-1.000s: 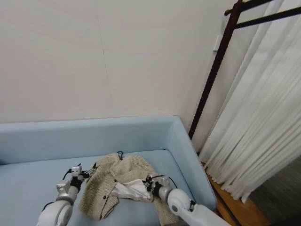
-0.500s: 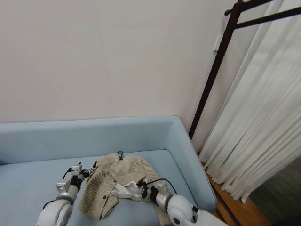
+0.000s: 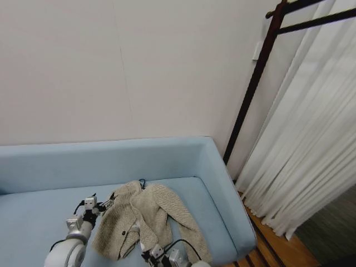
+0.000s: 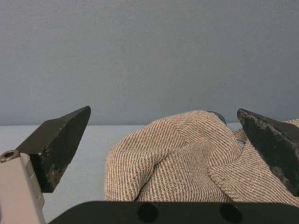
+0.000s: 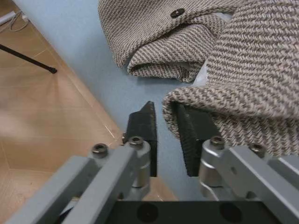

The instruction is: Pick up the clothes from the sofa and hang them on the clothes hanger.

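- Cardigan (image 3: 146,218): beige knit, lies crumpled on the seat of the light blue sofa (image 3: 100,161), toward its right end. One sleeve trails toward the front edge of the seat. A small dark hook (image 3: 142,182) shows at the collar.
- Left gripper (image 3: 93,206): low over the seat, just beside the cardigan's left edge. In the left wrist view its fingers (image 4: 60,144) stand wide apart. A rounded fold of the knit sits between them, touching neither.
- Right gripper (image 3: 158,256): at the front edge of the seat, by the cardigan's lower hem. In the right wrist view its fingers (image 5: 142,135) stand at a narrow gap. The hem edge reaches in between them, against one pad. A strip of blue seat shows beside it, so the cloth is not pinched.
- A dark button (image 5: 177,13) shows on a folded flap farther off.
- Wooden floor (image 5: 46,116) lies below the sofa's front edge.
- Clothes rack (image 3: 253,83): dark pole, upright past the sofa's right arm, well apart from the cardigan. White curtain (image 3: 311,139) hangs beside it.
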Motion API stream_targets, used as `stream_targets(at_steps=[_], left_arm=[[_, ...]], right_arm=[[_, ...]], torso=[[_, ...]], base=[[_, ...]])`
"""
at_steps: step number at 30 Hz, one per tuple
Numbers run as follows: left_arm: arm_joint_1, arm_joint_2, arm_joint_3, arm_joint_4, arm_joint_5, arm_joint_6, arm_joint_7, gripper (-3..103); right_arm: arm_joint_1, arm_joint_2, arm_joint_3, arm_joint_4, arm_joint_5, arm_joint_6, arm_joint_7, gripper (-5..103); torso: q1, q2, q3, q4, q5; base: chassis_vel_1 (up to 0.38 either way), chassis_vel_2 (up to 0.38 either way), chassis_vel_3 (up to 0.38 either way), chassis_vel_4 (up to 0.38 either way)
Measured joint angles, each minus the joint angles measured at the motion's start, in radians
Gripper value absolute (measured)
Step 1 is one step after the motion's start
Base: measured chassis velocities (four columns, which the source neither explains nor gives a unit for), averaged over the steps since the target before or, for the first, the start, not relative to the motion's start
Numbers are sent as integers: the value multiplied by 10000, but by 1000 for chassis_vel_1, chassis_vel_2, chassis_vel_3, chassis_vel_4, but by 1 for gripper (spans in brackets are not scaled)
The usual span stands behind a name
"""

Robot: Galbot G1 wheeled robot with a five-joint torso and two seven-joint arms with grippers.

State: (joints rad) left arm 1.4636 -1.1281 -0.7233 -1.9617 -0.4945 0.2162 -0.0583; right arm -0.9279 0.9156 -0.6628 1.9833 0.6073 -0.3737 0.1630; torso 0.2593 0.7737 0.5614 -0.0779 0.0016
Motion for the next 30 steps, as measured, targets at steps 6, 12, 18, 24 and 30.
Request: stream_targets(at_steps=[6,12,18,24,30], left_arm=[[-284,-3,89,184,2,-1,-5,100],[-491,-22,191,361,-2,0,-9,100],[-688,60,284,538,-16,-1,-18,100],[-827,112,360,675,-30,-1,-41,100],[-905,164,452,767,-34,-21,-52,100]], right_arm=[[245,-940,79,790,485,-60,495,37],[1029,-1534,283,1601,1876,-336,1256,58],[1847,-1709,221,2211,2890,-601,1762,80],[2255,-1667,92,2788,3652,-851,2457,99],[2724,-1694,392,2668,3512,-871,2300,100]], torso=[[0,0,0,-1,-1],[0,0,1,0,-2],[0,0,1,0,-1],[1,0,1,1,-2],[1,0,0,-3,-3]], base=[[0,0,0,0],[0,0,0,0],[0,0,0,0],[0,0,0,0],[0,0,0,0]])
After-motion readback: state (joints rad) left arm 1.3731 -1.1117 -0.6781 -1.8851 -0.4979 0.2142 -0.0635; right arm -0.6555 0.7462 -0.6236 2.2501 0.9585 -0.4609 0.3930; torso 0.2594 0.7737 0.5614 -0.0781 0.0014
